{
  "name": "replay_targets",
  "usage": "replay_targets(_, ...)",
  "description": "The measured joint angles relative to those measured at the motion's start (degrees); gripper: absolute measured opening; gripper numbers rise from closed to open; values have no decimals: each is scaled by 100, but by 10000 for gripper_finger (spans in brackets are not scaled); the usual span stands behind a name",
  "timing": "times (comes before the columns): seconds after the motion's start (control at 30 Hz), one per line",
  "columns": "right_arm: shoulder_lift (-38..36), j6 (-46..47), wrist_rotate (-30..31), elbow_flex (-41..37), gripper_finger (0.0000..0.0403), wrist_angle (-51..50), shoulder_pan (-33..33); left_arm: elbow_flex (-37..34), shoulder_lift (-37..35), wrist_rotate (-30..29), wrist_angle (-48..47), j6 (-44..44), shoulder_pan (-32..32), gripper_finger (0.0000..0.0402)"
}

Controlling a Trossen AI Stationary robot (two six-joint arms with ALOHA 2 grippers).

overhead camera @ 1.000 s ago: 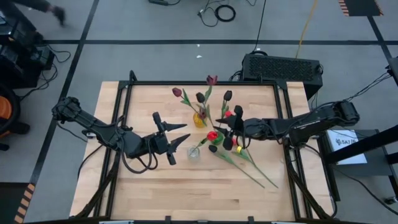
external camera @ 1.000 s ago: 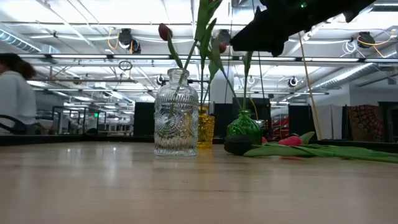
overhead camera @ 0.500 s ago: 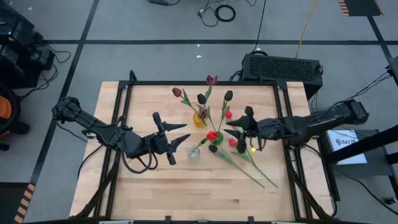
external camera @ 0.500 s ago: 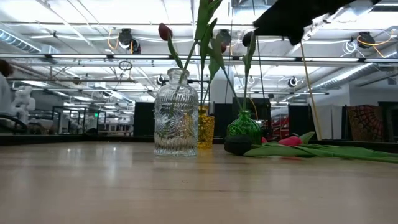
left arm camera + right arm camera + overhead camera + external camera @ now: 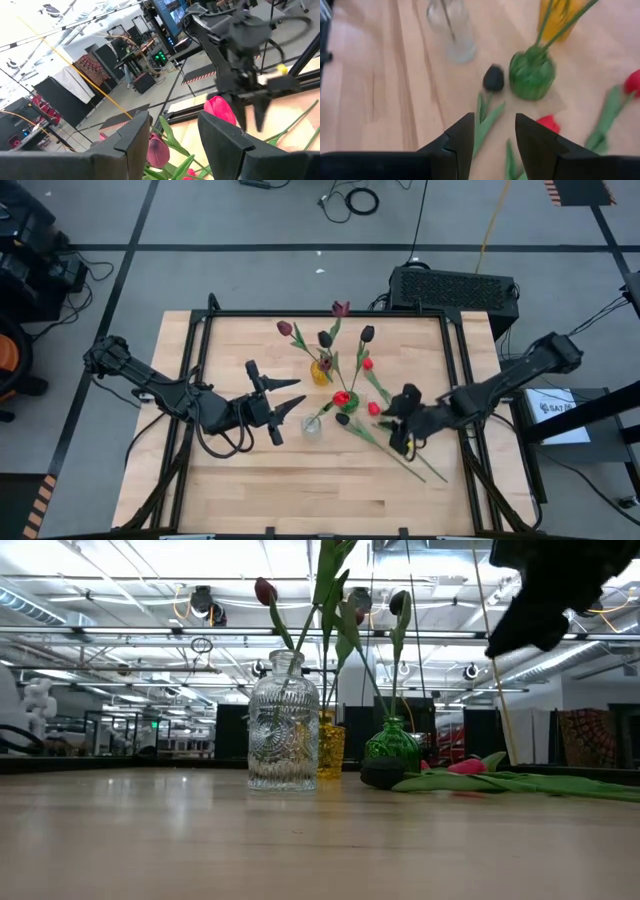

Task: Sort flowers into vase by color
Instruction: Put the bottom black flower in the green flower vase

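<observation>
Left gripper (image 5: pixel 288 406): hovering over the table's (image 5: pixel 240 480) left half, fingers apart and empty, pointed toward the vases. Clear vase (image 5: pixel 312 424): just right of that gripper, ribbed glass, one stem in it; from above it carries a bright red tulip (image 5: pixel 265 591). Yellow vase (image 5: pixel 321 371): behind the clear one, holding several stems with maroon heads spread above it. Green vase (image 5: pixel 392 747): right of the clear vase in the low view, holding stems, among them one with a dark head (image 5: pixel 399 603); from above a red head (image 5: pixel 342 397) shows over it. Loose flowers: a near-black tulip (image 5: pixel 493 78) lies on the table just beside the green vase (image 5: pixel 532 74), a red tulip (image 5: pixel 548 122) lies near it, and their long green stems (image 5: pixel 395 452) trail toward the table's right front. Right gripper (image 5: pixel 398 434): over those loose stems, right of the green vase, fingers apart with nothing between them; its wrist view looks down on the dark tulip and green vase.
</observation>
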Motion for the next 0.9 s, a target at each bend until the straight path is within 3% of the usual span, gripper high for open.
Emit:
replay_targets(0.4, 1713, 845, -732, 0, 135, 133, 395, 0, 0, 1, -50, -10, 0, 176)
replay_targets(0.9, 2616, 672, -898, -2, 135, 763, 373, 0, 0, 2, -44, -14, 0, 176)
